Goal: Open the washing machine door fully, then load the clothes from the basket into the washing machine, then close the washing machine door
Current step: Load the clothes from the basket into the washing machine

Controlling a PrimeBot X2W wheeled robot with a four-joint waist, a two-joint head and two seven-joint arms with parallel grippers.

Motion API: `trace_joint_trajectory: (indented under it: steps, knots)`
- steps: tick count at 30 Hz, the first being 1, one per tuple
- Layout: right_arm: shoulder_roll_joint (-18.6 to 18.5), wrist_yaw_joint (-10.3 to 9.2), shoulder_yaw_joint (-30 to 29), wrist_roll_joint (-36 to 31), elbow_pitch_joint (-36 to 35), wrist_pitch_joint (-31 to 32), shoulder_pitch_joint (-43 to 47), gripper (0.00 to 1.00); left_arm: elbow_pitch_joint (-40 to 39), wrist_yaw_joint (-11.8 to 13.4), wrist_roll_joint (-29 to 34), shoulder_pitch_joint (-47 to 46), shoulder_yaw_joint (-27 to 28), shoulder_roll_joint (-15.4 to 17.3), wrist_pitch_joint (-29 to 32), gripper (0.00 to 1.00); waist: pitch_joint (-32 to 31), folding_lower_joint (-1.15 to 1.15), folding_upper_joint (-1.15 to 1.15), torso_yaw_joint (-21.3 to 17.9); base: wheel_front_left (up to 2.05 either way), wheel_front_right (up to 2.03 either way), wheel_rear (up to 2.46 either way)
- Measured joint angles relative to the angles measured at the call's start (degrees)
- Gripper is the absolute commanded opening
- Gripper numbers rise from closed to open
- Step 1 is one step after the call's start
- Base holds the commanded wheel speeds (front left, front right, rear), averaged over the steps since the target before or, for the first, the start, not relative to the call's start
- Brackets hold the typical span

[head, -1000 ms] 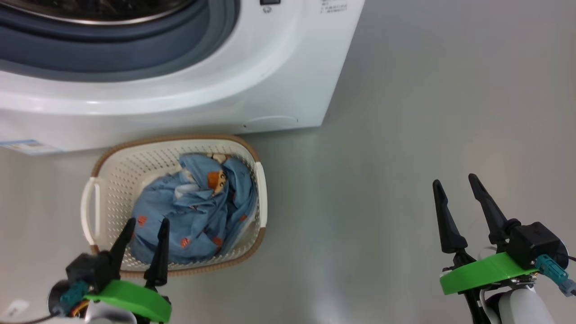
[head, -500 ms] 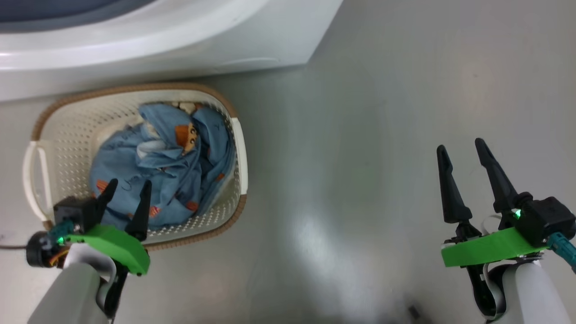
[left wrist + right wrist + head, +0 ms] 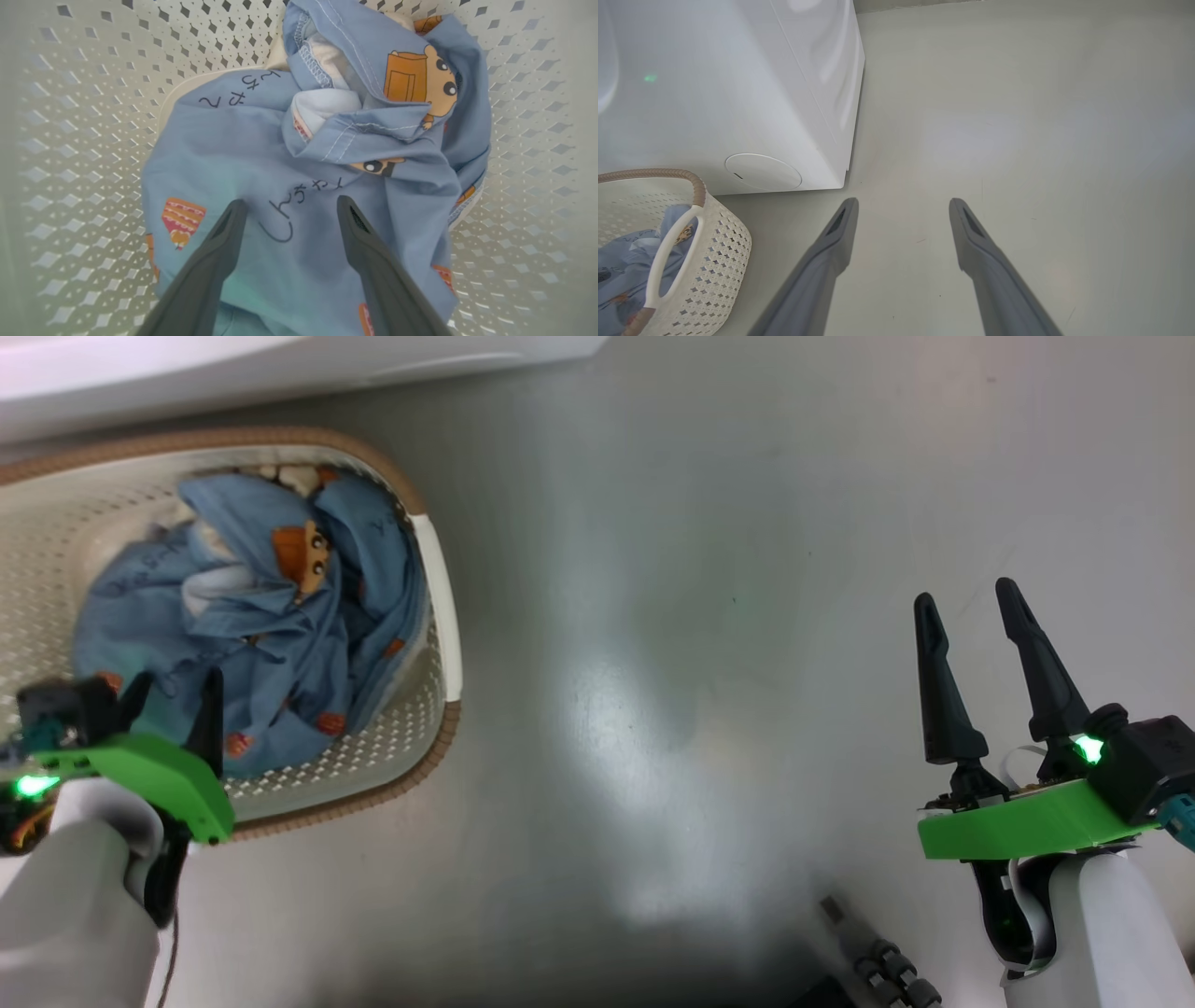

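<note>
The head has tipped down — the basket (image 3: 446, 733) now sits at ten o'clock — and the left gripper (image 3: 175, 691), jaws wide and empty, has sunk over the clothes (image 3: 271, 616) inside it, poised to grab; the right gripper (image 3: 965, 595) idles open at four.

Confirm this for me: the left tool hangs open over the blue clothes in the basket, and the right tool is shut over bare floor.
Wrong on one point: the right tool is open, jaws well apart over the floor, as the right wrist view shows. The left tool does hang open over the clothes in the basket.
</note>
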Motion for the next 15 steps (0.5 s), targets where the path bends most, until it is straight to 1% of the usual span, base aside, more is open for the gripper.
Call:
trace_joint_trajectory:
  steps: [5,9,15]
  knots:
    - [0.0,0.0,0.11,0.45,-0.19,0.0,-0.05,1.0,2.76,0.0,-3.81,-3.2,-0.05,-0.62,3.82,1.0,1.82,0.0,0.0,-0.66,0.0,0.0,0.0]
    - [-0.01,0.0,0.31,0.79,-0.54,0.0,-0.35,1.0,4.17,0.0,-5.44,-5.73,-0.47,-0.57,6.71,1.0,3.0,0.0,0.0,-0.88,0.0,0.0,0.0]
    - [0.0,0.0,1.03,1.26,-1.01,0.0,-0.76,1.0,5.55,0.0,-6.14,-9.59,-2.6,-0.54,10.53,1.0,4.42,0.0,0.0,-1.21,0.0,0.0,0.0]
